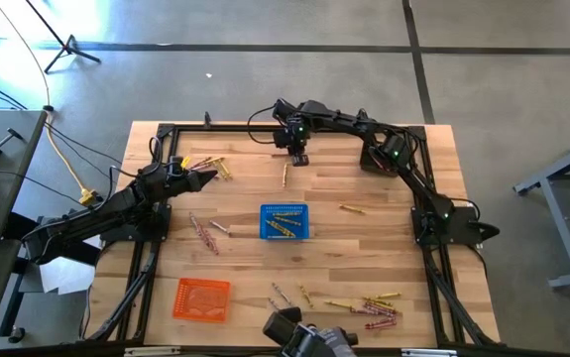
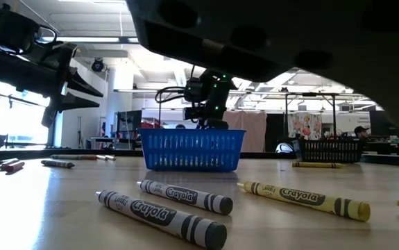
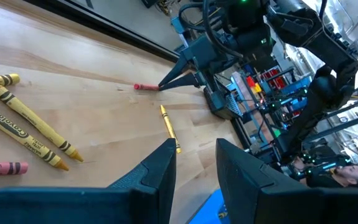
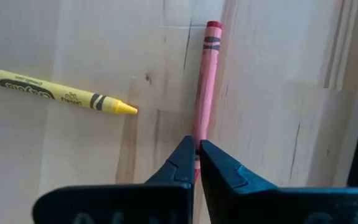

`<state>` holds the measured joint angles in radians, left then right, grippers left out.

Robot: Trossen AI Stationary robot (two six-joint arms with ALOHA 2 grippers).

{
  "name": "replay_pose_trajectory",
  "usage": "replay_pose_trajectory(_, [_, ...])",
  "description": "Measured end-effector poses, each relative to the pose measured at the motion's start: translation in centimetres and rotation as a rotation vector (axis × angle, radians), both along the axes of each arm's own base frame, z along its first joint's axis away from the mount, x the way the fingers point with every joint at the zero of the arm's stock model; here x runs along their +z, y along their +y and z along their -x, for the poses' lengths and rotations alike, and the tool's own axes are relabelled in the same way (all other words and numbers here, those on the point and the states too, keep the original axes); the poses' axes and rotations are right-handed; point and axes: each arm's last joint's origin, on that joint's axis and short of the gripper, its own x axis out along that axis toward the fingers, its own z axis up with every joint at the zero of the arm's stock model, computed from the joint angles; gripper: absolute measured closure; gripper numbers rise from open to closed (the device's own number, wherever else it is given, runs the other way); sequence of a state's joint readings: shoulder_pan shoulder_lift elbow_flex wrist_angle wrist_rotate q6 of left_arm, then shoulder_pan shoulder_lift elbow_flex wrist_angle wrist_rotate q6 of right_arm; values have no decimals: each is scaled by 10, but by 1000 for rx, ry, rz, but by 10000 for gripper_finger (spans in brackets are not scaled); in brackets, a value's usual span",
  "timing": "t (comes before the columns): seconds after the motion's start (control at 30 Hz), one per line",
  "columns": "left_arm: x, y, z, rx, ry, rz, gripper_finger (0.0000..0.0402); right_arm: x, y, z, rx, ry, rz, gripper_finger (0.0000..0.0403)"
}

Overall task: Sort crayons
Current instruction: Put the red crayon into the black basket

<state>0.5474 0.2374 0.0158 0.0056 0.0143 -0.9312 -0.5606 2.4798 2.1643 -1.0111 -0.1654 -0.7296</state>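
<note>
Right tool (image 4: pixel 196 163) is shut just above the red crayon (image 4: pixel 205 81) near the table's far edge; should be opening to grasp it, keeping grip centred; left tool (image 3: pixel 194 165) is waiting open.

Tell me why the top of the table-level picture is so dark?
In the low view a dark robot part hangs close to the camera and blocks the ceiling lights; the blue basket and the near crayons stay bright. The high view is evenly lit.

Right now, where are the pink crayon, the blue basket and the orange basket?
pink crayon (image 4: pixel 205 81): right wrist view, middle of its paper wrapper.
blue basket (image 1: pixel 285 222): high view, on its mesh floor.
orange basket (image 1: pixel 201 298): high view, on its mesh floor.
</note>
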Motion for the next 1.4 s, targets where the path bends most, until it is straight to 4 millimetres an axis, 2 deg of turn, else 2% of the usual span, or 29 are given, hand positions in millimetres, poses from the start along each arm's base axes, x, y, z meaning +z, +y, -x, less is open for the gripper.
replay_pose_trajectory(0.3, [0,0,0,0,0,0,300,0,0,0,-8,4,0,390])
replay_pose_trajectory(0.73, [0,0,0,0,0,0,300,-4,-8,16,58,89,-26,322])
replay_pose_trajectory(0.9, [0,0,0,0,0,0,300,-4,-13,23,100,90,-60,320])
replay_pose_trajectory(1.13, [0,0,0,0,0,0,300,-10,-11,19,219,17,-122,320])
replay_pose_trajectory(1.4, [0,0,0,0,-1,0,300,-12,-9,17,257,0,-127,320])
